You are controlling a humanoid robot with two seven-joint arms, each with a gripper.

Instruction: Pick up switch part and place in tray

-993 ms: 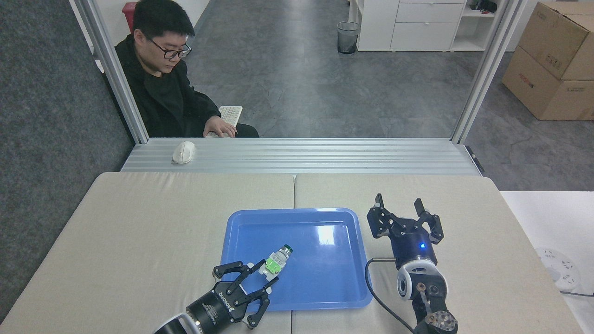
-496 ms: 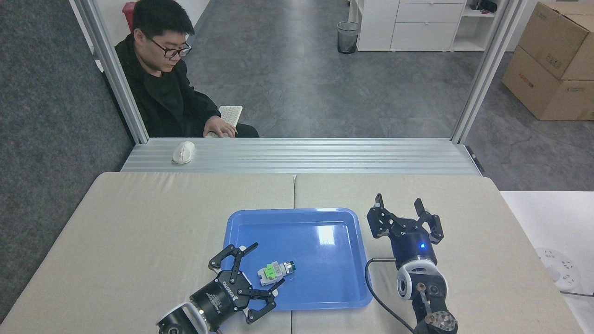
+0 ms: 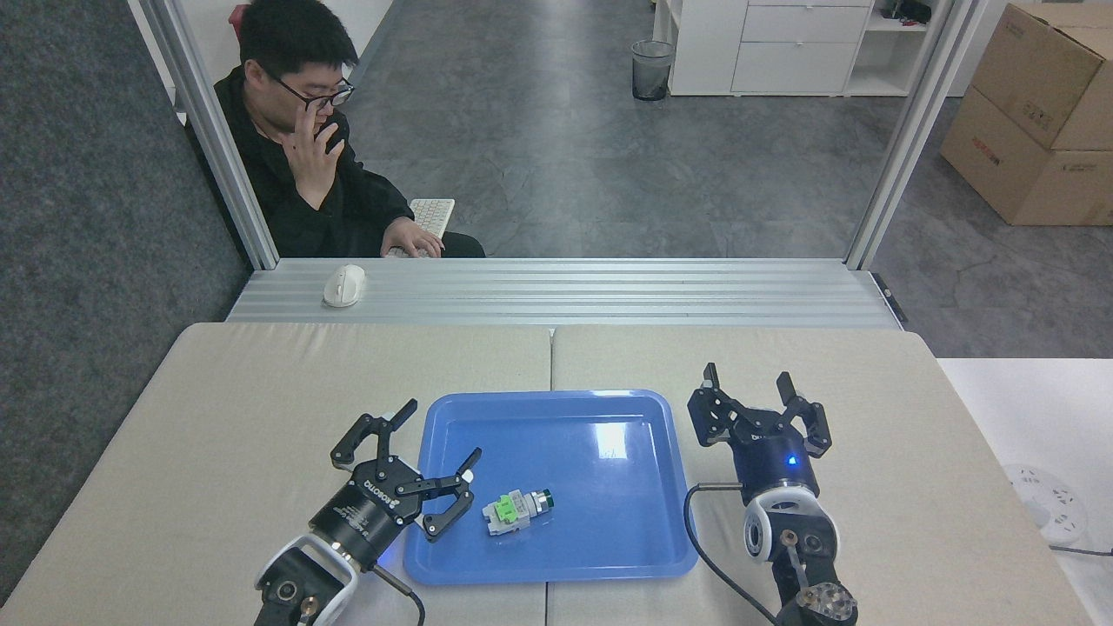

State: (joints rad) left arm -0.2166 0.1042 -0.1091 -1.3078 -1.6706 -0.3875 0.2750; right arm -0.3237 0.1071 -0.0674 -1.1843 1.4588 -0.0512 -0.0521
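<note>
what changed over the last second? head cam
The left gripper let go of the switch part, which dropped from held above the tray to lying on its floor. That gripper, jaws open, then backed off to the left, past the tray's left rim. The right gripper stayed open and parked right of the tray; tray unmoved.

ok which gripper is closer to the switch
The left gripper, open beside the switch at the tray's left edge; the right gripper is off the tray's right side.
</note>
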